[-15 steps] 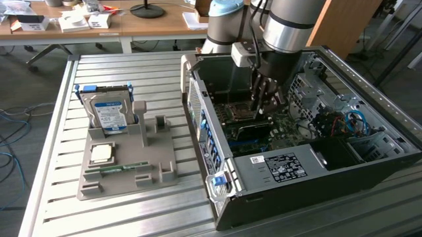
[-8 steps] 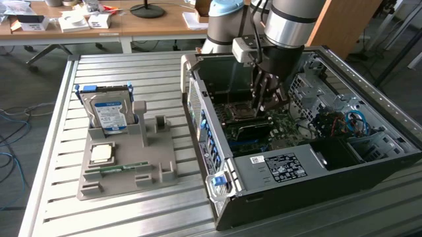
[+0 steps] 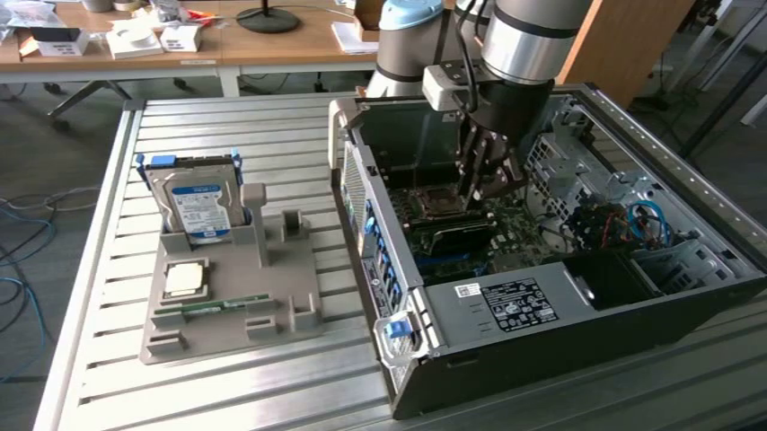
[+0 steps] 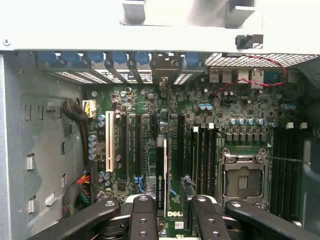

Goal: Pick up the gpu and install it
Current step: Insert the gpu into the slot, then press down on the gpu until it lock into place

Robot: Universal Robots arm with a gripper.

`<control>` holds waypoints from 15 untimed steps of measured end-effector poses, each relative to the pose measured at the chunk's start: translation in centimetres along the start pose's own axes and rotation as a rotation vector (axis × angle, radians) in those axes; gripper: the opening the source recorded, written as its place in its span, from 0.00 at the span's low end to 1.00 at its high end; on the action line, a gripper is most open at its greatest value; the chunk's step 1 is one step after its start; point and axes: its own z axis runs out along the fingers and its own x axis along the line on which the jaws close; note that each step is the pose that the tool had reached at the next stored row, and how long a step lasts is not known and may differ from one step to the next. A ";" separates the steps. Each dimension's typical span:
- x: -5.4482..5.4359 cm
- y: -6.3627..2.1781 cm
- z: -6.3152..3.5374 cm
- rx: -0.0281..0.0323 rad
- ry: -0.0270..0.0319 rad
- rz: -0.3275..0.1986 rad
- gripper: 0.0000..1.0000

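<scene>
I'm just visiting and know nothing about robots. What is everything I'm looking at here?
Table: one, grey metal slats, under everything.
Computer case: one, dark, open, on the exterior view's right.
Main board: one, green, inside the case.
Graphics card: one, green with a dark block, edge-on over the main board.
Holder: one, grey, on the exterior view's left.
Hard drive: one, silver with a blue label, upright in the holder.
Processor chip: one, pale, flat in the holder.
Memory strip: one, green, lying in the holder.
Desk: one, wooden, behind.
Robot arm: one, silver, reaching into the case.
Gripper: one, black, partly open by the graphics card.
</scene>
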 end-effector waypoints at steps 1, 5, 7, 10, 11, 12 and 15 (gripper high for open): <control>0.0 0.00 0.00 0.0000 0.0000 0.000 0.33; 0.0 0.00 -0.06 -0.0002 0.0004 0.000 0.33; 0.0 0.00 -0.21 -0.0001 0.0003 0.000 0.33; 0.0 0.00 -0.35 0.0000 0.0000 0.000 0.33; 0.0 0.00 -0.35 0.0000 -0.0001 0.000 0.33; 0.0 0.00 -0.36 0.0000 0.0001 0.000 0.33; 0.0 0.00 -0.36 -0.0001 0.0001 0.000 0.33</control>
